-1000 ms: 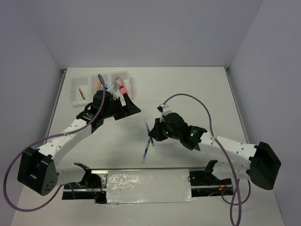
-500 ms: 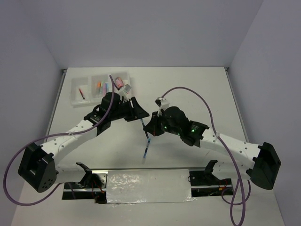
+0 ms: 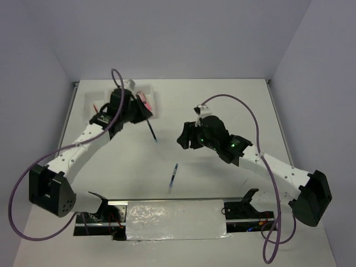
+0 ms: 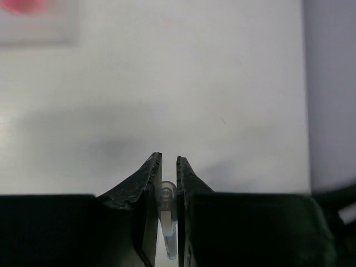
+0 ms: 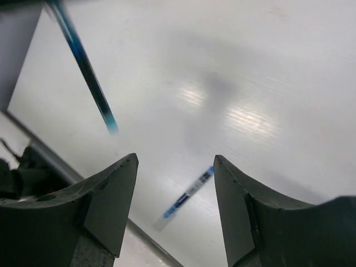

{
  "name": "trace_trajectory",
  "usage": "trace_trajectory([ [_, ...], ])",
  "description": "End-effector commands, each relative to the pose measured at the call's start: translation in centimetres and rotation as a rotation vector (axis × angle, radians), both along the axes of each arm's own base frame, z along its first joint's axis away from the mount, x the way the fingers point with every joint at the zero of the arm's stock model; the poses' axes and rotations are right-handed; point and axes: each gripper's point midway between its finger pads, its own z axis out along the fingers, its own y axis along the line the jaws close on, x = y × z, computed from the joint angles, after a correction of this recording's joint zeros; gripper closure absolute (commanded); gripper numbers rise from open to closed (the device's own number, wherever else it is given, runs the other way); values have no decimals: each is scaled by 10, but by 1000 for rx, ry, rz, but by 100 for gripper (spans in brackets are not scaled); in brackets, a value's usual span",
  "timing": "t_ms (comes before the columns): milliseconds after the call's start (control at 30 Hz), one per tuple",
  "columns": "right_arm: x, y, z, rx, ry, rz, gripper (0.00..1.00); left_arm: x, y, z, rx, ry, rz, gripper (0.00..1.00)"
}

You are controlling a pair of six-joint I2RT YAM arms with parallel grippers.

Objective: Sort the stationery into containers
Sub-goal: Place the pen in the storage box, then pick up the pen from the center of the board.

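Pale walls are closing in a white table (image 3: 222, 105). Over it the left fingers (image 4: 151, 173) are pinching together on the clear end of a thin blue pen (image 3: 151, 131), its long shaft slanting out beyond their tips, just beside the bins (image 3: 89, 102). I'd judge the pen light, stiff and slick, so it is probably free to pivot in an end grip; mid-shaft would be steadier. The right fingers (image 5: 111, 194) are standing apart, holding nothing, with a second blue pen (image 3: 174, 178) lying on the table beyond them. The left arm is hiding most of the bins' contents, apart from a pink tube (image 3: 143, 99), and blur is softening both pens in the wrist views.
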Motion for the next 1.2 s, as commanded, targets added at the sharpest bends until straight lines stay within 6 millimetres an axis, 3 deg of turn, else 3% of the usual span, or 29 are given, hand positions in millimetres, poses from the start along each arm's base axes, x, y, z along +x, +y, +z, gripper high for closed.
trace_trajectory([
  [0,7,-47,21,-43,-77,-135,35,66,124,6,295,-28,357,100],
  [67,2,-58,16,-61,-83,-132,34,81,183,1,464,26,512,100],
  [100,-1,-63,15,-72,-82,-133,34,100,212,0,495,65,594,100],
  [133,-4,-67,16,-69,-89,-133,34,105,226,-3,510,97,627,100],
  [167,-6,-69,12,-79,-86,-129,34,115,238,8,506,102,667,100],
  [200,-8,-71,9,-83,-81,-126,34,127,255,-10,515,148,693,99],
  [267,-13,-71,0,-89,-70,-104,34,145,264,-15,493,162,708,95],
  [300,-14,-71,-2,-88,-67,-96,34,165,286,-15,483,169,745,90],
  [367,-17,-71,-11,-99,-50,-84,34,188,300,-20,482,196,746,86],
  [467,-21,-67,-21,-87,-39,-59,34,205,327,-21,535,204,793,84],
  [567,-23,-62,-33,-84,-19,-32,34,206,345,-22,524,206,819,83],
  [933,-13,-41,-58,-107,51,17,34,215,375,-33,565,169,802,70],
  [1133,-13,-28,-68,-103,91,57,35,226,391,-53,533,184,785,48],
  [1167,-13,-27,-69,-112,93,58,36,227,391,-55,527,187,783,33],
])
